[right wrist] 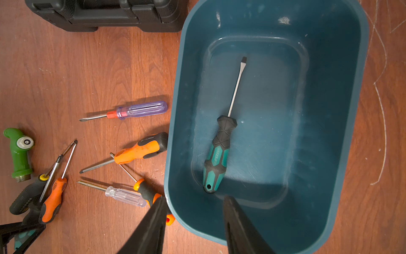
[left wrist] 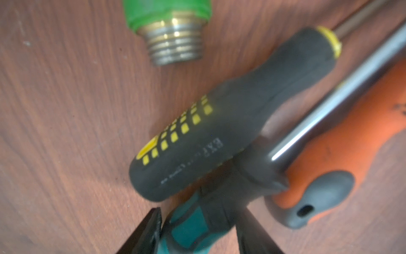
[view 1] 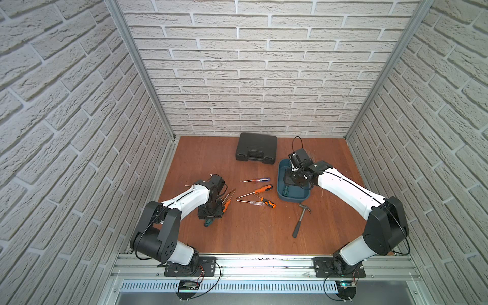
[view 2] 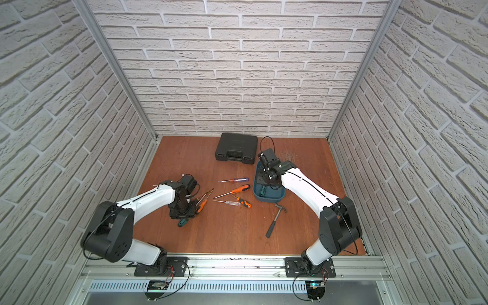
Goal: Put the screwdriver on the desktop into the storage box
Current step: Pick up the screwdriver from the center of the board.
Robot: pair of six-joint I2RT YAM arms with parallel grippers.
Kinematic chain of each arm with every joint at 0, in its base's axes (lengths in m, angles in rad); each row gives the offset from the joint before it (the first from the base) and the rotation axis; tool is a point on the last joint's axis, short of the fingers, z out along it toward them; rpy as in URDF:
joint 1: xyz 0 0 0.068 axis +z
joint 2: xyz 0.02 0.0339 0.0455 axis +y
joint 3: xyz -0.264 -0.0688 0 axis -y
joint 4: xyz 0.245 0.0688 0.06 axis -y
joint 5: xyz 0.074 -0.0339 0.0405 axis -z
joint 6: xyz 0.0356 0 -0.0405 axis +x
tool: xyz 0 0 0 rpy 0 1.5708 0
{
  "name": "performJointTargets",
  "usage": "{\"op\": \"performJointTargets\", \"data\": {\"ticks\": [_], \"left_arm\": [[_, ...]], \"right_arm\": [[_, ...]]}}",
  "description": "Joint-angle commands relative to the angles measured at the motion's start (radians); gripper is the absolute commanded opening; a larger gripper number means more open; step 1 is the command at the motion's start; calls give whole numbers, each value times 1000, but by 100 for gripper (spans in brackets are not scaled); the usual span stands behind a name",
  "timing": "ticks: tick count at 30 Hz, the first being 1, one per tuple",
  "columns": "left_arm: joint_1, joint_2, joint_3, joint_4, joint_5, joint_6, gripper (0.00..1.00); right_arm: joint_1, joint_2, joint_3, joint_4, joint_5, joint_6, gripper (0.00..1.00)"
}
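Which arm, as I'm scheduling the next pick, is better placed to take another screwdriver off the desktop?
Left. The left gripper straddles a teal-handled screwdriver lying on the desktop. The right gripper hangs open over the storage box, with nothing between its jaws.

both top views look steeply down on the whole counter (view 1: 250, 237). left wrist view is very close, right wrist view higher; both show the green fitting (right wrist: 19, 154).
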Motion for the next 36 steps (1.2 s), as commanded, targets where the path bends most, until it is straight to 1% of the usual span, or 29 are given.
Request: {"op": "performJointTargets", "data": {"ticks": [1,6,9,14,17,20,22,28,33,36], "left_arm": [[-15,16,1,5,17,19,56],[-41,28,11,-4,-1,21,54],[-46,37,13,-4,-8,21,50],[-57,50,25,-8,-17,31,49],[-72,59,40,-12,-29,39,45],[-98,76,57,-23,-54,49,44],[-117,88,68,-29,-68,54,40],[-173,113,107,-58,-125,58,39],[-213,108,151,-99,-183,64,24],[-224,103,174,-135,-217,63,19]], "right_arm": [[-1,4,1,2,7,10,47],[-2,4,-2,2,14,6,46],[-2,5,-4,2,18,5,46],[-2,2,-9,-7,26,-1,45],[-2,-4,-14,-7,29,-2,44],[-2,-5,-18,-7,30,-3,44],[-2,-7,-20,-7,30,-5,44],[-2,-16,-30,-4,31,-6,44],[-2,-24,-35,-5,33,-7,44],[-2,-28,-39,-6,36,-9,44]]}}
